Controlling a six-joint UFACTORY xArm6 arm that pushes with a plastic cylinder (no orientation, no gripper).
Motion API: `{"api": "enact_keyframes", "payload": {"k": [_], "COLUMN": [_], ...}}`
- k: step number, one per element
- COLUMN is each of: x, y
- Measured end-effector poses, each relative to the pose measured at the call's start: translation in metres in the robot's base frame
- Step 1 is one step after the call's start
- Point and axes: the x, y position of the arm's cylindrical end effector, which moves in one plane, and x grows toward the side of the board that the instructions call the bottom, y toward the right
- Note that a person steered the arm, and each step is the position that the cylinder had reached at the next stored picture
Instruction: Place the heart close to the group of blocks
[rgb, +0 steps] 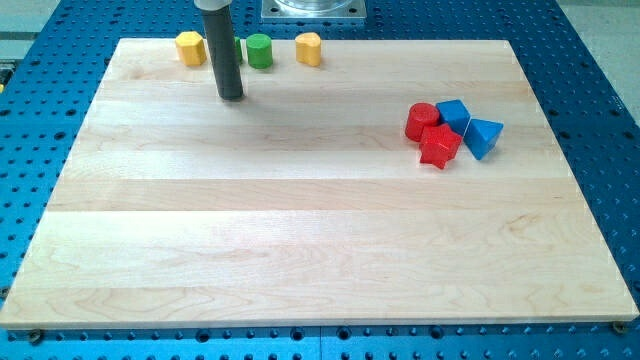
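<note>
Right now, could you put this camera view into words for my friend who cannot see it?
My tip rests near the wooden board's top edge, just below a row there: yellow hexagon block, a green block mostly hidden behind my rod, green cylinder, yellow heart. At the view's right, a red cylinder, red star, blue cube and blue triangular block cluster together.

yellow heart and block group on the wooden board.
the yellow heart block (309, 48) lies flat near the view's top edge, right of centre-left, well apart from the group. the group sits at the view's right: a red cylinder (421, 121), a red star-shaped block (439, 146), a blue cube (454, 114) and a blue triangular block (484, 137), packed touching or just beside one another.
</note>
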Motion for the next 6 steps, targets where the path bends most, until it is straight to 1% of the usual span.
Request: {"api": "enact_keyframes", "payload": {"k": [3, 5, 6], "x": [0.002, -0.009, -0.009], "y": [-0.008, 0.038, 0.113]}}
